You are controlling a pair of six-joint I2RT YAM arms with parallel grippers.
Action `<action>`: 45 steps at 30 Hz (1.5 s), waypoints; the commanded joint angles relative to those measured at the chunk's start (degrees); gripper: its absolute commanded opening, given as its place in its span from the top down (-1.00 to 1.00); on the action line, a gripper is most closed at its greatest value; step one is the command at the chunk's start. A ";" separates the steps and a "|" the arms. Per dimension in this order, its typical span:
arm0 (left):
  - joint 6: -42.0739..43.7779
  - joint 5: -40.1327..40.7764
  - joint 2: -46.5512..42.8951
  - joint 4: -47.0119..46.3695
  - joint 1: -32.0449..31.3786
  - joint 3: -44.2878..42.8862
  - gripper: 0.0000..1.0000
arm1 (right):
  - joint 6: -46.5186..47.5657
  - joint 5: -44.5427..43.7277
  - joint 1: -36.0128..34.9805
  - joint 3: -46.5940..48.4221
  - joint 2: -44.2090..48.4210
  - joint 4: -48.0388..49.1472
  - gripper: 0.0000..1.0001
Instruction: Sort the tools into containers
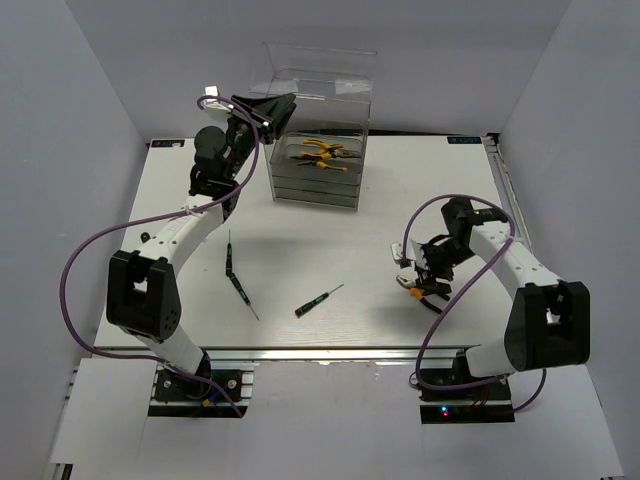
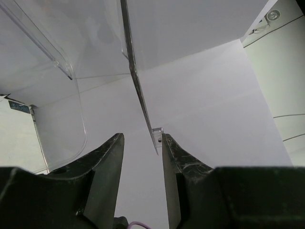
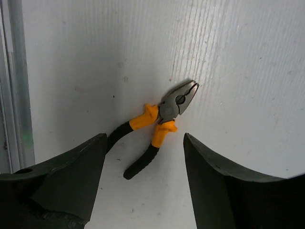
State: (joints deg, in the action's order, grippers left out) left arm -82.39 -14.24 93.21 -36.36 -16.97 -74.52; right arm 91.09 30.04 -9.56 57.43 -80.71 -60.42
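Observation:
The containers are stacked drawers of a clear box at the back middle. Its top level lies uncovered with orange-handled pliers inside. My left gripper is at the box's upper left corner. In the left wrist view its jaws stand apart, and a thin clear panel edge runs down against the right finger. My right gripper hangs open over pliers lying on the table, one finger on each side; one handle end is hidden behind the left finger. Three screwdrivers lie front left of centre.
A clear raised part stands above the box. A metal rail runs along the table's right edge and another along its front edge shows in the right wrist view as a rail at the left. White walls enclose the table.

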 commanded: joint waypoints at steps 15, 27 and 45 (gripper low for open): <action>0.12 -0.79 -0.75 -0.99 0.45 -0.01 0.03 | -2.66 -5.26 4.99 -4.52 -8.05 10.67 -0.20; -0.05 -0.53 -0.84 -1.17 0.45 0.17 0.03 | -7.85 -8.42 3.76 -10.50 -10.35 18.76 0.08; -0.32 -0.79 -1.19 -1.26 0.54 0.43 0.03 | -10.67 -6.67 -9.41 5.31 -12.01 18.50 1.00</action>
State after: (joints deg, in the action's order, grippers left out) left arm -82.59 -14.55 93.23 -36.49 -16.84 -74.50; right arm 81.10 21.04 -15.31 57.21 -92.16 -42.22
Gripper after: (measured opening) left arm 0.482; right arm 0.173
